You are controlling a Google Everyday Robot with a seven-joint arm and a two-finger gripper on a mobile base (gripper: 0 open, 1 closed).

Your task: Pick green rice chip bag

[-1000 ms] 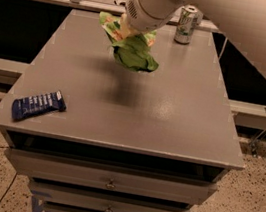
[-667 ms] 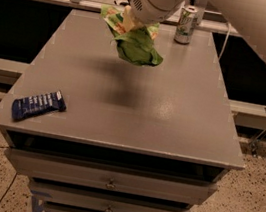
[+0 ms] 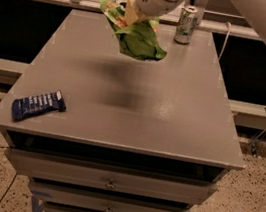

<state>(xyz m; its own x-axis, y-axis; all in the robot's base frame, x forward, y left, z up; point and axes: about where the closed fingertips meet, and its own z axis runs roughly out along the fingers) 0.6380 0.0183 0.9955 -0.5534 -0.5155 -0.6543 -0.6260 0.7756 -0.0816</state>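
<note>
The green rice chip bag (image 3: 137, 35) is a crumpled light-green pouch with orange chip pictures. It hangs in the air above the far middle of the grey tabletop (image 3: 163, 108), clear of the surface, with its shadow below it. My gripper (image 3: 133, 13) is at the top of the view, shut on the bag's upper part. The white arm runs off to the upper right and hides most of the gripper.
A green-and-silver drink can (image 3: 186, 24) stands at the table's far edge, just right of the bag. A dark blue wrapped bar (image 3: 38, 105) lies near the front left corner. Drawers (image 3: 110, 180) are below the tabletop.
The gripper has risen higher with the bag, lifting it further above the table. The can and the bar have not moved.
</note>
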